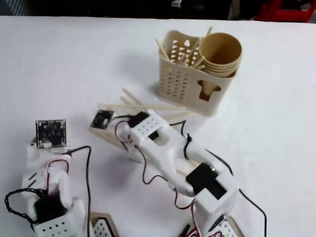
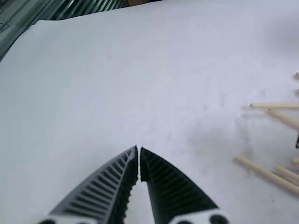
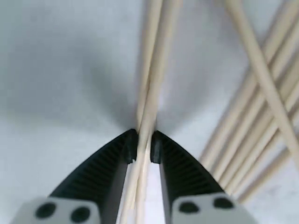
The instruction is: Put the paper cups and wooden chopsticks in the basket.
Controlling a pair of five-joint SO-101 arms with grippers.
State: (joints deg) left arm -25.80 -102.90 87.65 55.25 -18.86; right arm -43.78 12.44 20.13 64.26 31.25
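- Right hand (image 3: pixel 144 142) pinched around two wooden chopsticks (image 3: pixel 150 79), low over the table (image 3: pixel 56 70).
- Light, stiff, smooth, likely to roll; best gripped mid-length.
- Left hand (image 2: pixel 138 161) pressed together, empty.

Setting: likely a robotics lab bench. White table (image 1: pixel 54 64), two small white arms (image 1: pixel 163 148) with exposed wiring (image 1: pixel 89 170) (red and black, looped), red object (image 1: pixel 289 9) beyond the far right edge.

Figure: the white table (image 1: pixel 59 64) I work at. Beyond the table's far edge, near one corner, a red object (image 1: pixel 289 10); past the table's side edge, a ribbed grey panel (image 2: pixel 79 8).
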